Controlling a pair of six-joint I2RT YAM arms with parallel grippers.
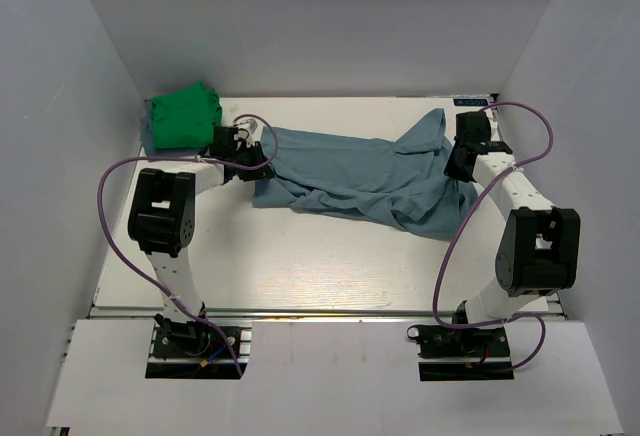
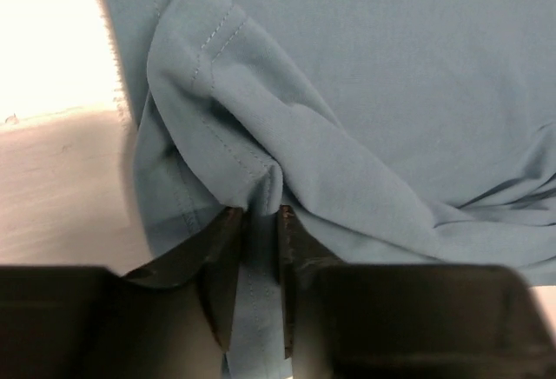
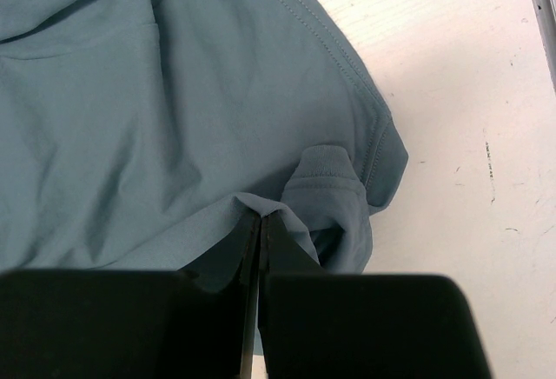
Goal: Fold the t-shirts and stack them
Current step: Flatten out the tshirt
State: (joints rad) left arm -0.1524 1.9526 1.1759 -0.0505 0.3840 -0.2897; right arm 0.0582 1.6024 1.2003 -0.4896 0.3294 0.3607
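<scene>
Gripping opposite ends of the rumpled blue-grey t-shirt point(image 1: 360, 181) mid-table, your left gripper point(image 1: 262, 161) and right gripper point(image 1: 462, 168) show from above, with the green t-shirt point(image 1: 183, 116) bundled far left; the left wrist shows jaws pinching a hem fold, the right wrist jaws clenched on cloth, so you likely have this 1 still to fold, then stacking.

Top external camera looks steeply down from the near edge over the whole desk point(image 1: 330, 266); both wrist cameras sit close (cloth nearly fills each frame), facing opposite ends of the blue-grey t-shirt point(image 1: 350, 181), shared by all three views.
</scene>
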